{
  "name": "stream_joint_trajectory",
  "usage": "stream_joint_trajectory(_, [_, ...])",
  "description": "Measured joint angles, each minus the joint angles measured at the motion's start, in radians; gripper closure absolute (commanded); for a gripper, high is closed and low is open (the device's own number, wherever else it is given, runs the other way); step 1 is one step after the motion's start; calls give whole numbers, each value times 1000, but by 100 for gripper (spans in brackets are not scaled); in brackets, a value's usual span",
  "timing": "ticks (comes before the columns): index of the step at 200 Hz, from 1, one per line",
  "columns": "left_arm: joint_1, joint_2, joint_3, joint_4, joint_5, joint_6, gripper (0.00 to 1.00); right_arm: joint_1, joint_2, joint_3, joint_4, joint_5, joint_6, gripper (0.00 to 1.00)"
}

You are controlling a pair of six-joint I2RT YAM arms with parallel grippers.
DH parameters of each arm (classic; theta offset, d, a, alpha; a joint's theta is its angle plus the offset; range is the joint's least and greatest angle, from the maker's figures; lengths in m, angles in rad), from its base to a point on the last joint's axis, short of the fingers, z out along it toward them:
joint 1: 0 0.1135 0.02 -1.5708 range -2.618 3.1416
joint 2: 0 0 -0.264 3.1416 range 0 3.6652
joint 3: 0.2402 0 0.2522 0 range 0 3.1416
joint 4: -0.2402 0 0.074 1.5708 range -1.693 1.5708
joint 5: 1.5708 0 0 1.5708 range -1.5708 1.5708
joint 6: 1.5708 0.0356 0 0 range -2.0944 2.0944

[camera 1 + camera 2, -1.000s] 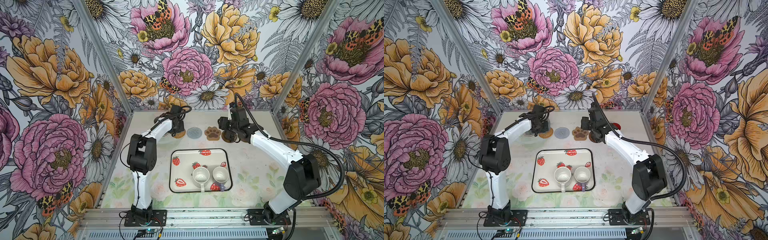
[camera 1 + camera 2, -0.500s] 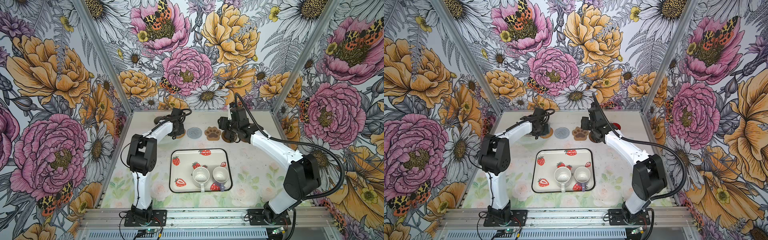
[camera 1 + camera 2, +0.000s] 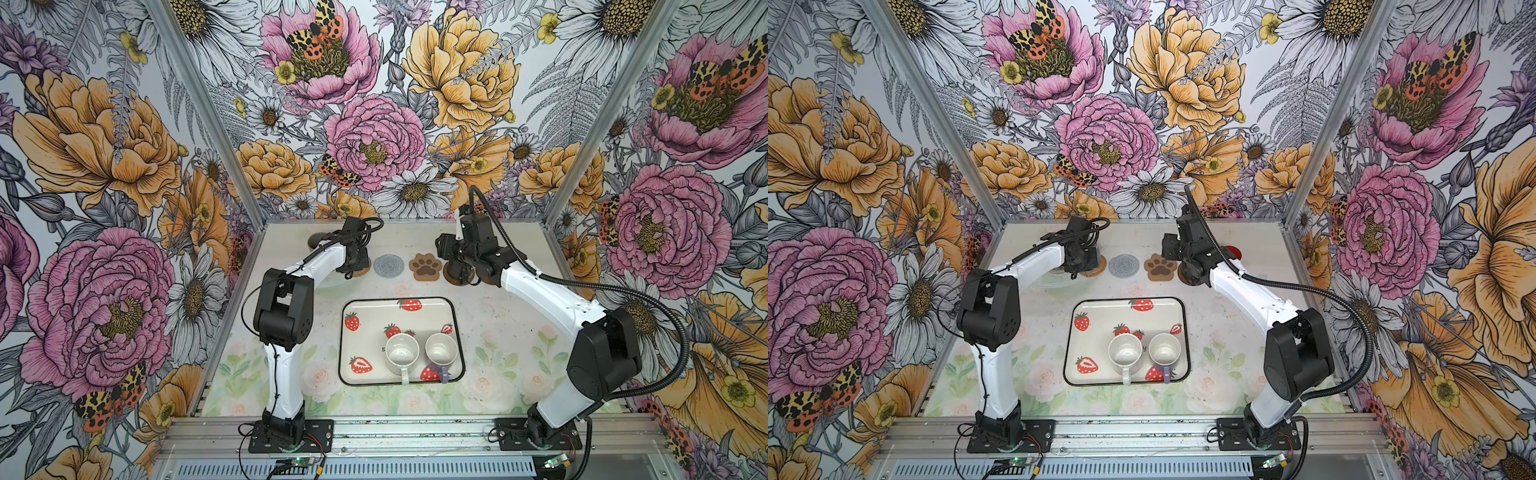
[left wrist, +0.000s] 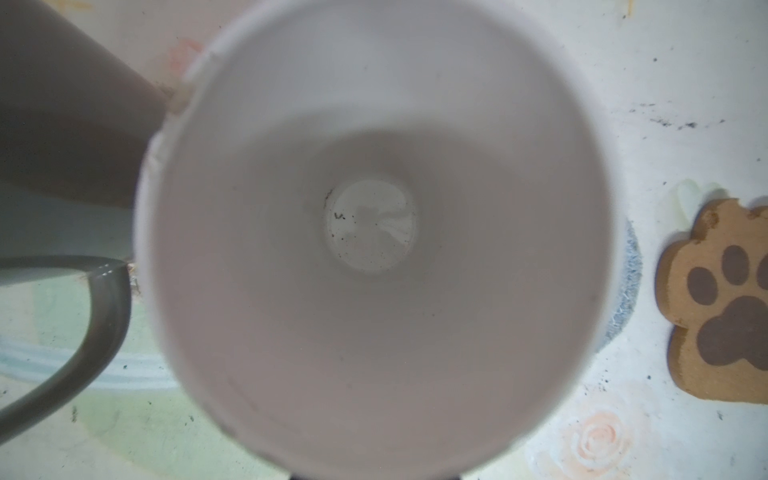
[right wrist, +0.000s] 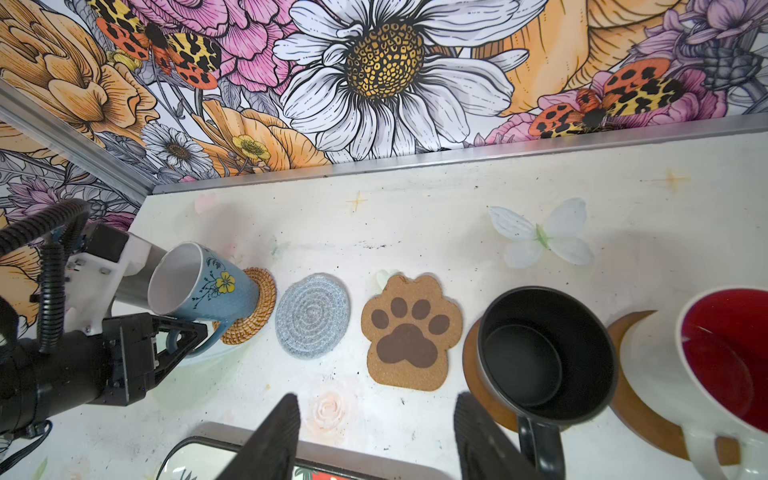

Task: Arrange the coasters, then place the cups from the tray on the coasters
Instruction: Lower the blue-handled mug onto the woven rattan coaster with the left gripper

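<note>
Right wrist view: frame left, left tool (image 5: 183,334) grips the handle of the tilted light blue mug (image 5: 208,286), apparently seating it on the rattan coaster (image 5: 259,307); right tool (image 5: 376,415), bottom centre, open and empty.

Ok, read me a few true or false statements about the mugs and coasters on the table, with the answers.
1. The blue mug stands upright on the grey coaster. False: it is tilted, held by its handle in the left jaws, with its base at the rattan coaster.
2. The paw coaster is bare. True.
3. The black mug sits on a brown disc. True.
4. Three mugs are on the tray. False: two, the white mug and the lilac mug.
5. The right jaws grip the black mug. False: they are open and empty.
</note>
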Motion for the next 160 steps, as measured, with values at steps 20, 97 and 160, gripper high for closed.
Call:
stream_joint_trajectory(20, [0,0,-1,1,0,0,90,0,0,-1,0,0,0,38])
stream_joint_trajectory(97, [0,0,-4,13,0,-6,64,-5,0,-2,0,0,0,39])
stream_joint_trajectory(160, [-2,-14,-20,17,0,-23,49,-5,0,-3,0,0,2,39])
